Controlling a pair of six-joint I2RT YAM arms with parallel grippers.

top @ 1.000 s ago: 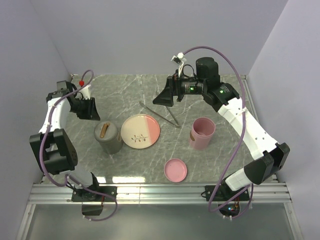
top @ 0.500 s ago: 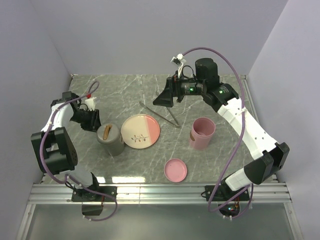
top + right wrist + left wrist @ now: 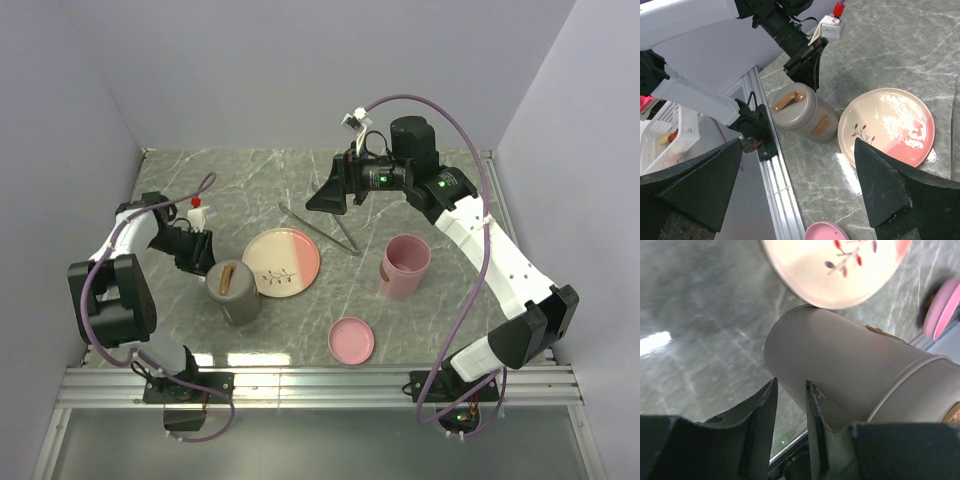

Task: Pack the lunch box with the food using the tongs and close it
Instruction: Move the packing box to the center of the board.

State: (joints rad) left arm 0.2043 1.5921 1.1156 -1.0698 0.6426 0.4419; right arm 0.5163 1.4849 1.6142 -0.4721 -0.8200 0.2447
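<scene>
Two hands, but only your right hand (image 3: 327,198), spread wide, hangs near the tongs (image 3: 322,229): they lie on the worktop (image 3: 250,180) just beyond the plate (image 3: 282,262), long axis slanting far-left to near-right. Your left hand (image 3: 791,385), narrowly parted on nothing, touches the upright grey canister (image 3: 840,365).

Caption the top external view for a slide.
Left gripper at the grey lidded canister; right gripper open near thin silver tongs.
</scene>
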